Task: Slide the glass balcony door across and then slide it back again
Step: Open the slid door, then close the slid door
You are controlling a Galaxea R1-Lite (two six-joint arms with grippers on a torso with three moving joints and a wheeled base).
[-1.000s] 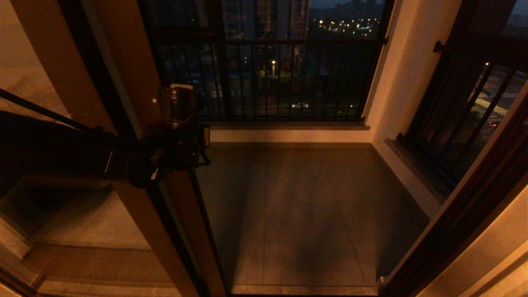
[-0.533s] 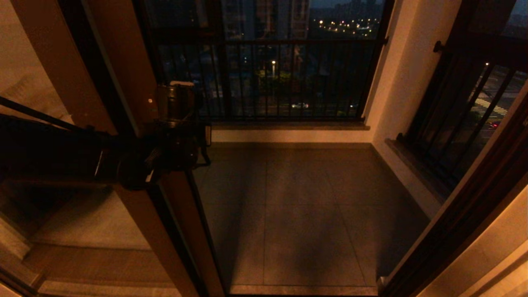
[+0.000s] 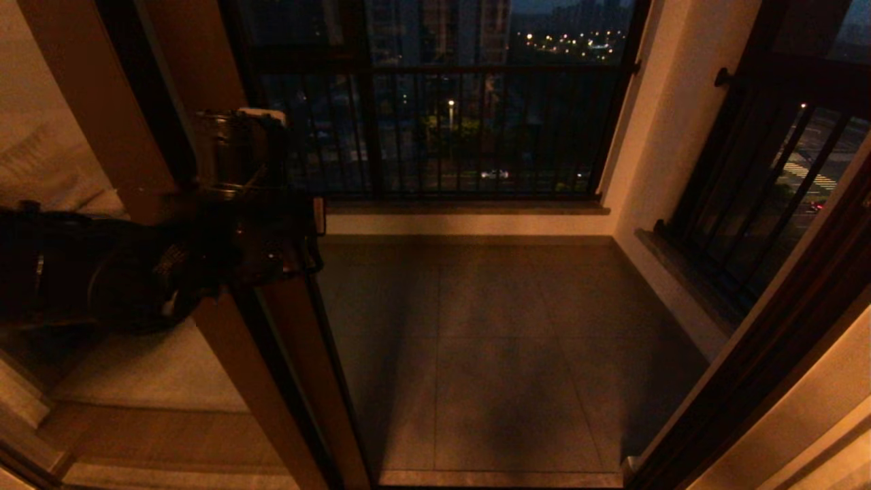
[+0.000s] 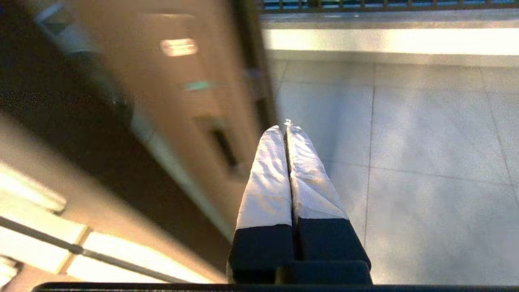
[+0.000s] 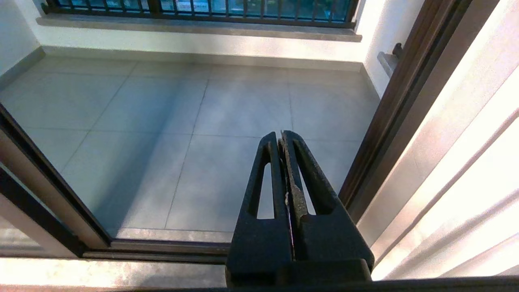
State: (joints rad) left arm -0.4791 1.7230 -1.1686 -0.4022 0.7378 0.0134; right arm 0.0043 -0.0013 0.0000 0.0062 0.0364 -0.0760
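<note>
The glass balcony door [image 3: 292,367] stands at the left with its brown upright frame slanting down to the threshold. The doorway to its right is open. My left gripper [image 3: 260,117] is shut with nothing between its white-wrapped fingers. In the left wrist view this gripper [image 4: 285,126] lies beside the door's brown frame [image 4: 190,105], close to the dark recessed handle slot [image 4: 224,147]. I cannot tell whether the fingers touch the frame. My right gripper [image 5: 282,134] is shut and empty, held high in front of the doorway.
Grey balcony tiles [image 3: 503,354] lie beyond the doorway. A black-barred railing window [image 3: 442,129] closes the far side and another [image 3: 769,177] the right. The dark right jamb [image 5: 389,121] and the floor track [image 5: 162,247] edge the opening.
My left arm has swung to the left and a little upward across the door's frame. The door's edge has hardly shifted. The left gripper stays shut.
</note>
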